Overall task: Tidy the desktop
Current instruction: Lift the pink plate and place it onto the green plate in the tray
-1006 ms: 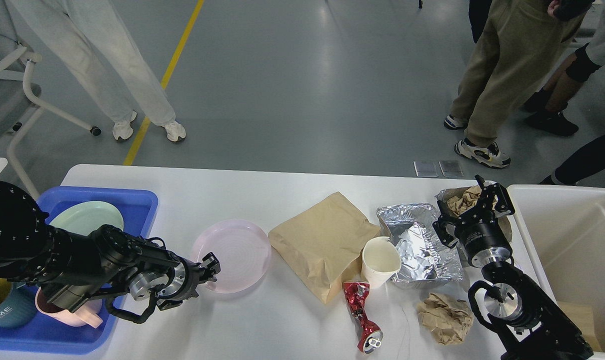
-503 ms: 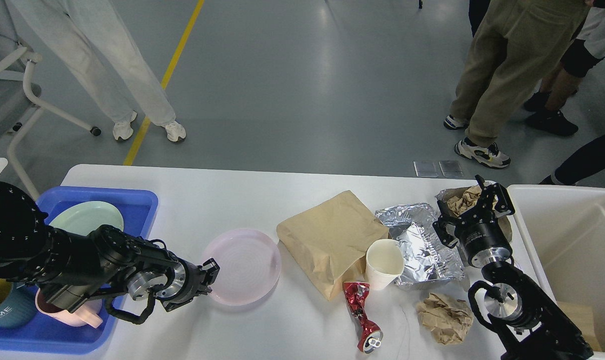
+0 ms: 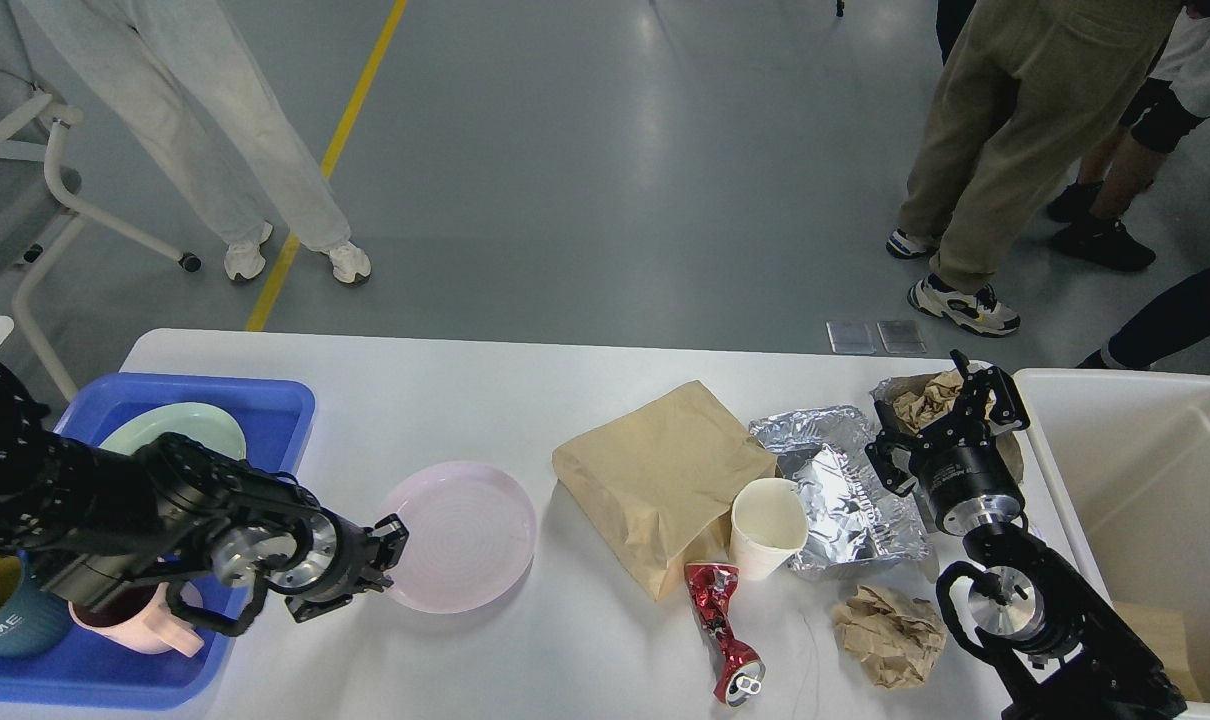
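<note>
Lying wide and white across the whole near view: the table [image 3: 445,390], cluttered on its right half, barer in the middle. Choosing the pink plate [image 3: 460,535] as landmark for all places here.

Standing far to the right of the plate, beyond the table edge: the white bin [image 3: 1135,470]. Sitting just to the left of the plate, at the table's left end: the blue tray [image 3: 275,410], carrying a green plate [image 3: 170,430], a pink mug [image 3: 150,625] and a dark cup [image 3: 0,610].

Lying just to the right of the plate, close but apart: the brown paper bag [image 3: 660,480], long axis slanting toward the far left. Further right of it, crowding together: crumpled foil [image 3: 845,490], a white paper cup [image 3: 765,525], a crushed red can [image 3: 720,630], a ball of brown paper [image 3: 890,630].

Reaching at the plate's left rim: the left hand [image 3: 383,550], by far the nearer of the two. Seeming to pinch that rim between its fingers, though not showing clearly, so cannot tell the grip for certain. Judging the coming move as a short pull leftward into the tray, with the tray wall and the pink mug standing in the way.

Hovering well to the right of the plate, over crumpled paper [image 3: 920,400] near the bin: the right hand [image 3: 980,395], fingers spread apart, holding nothing.
</note>
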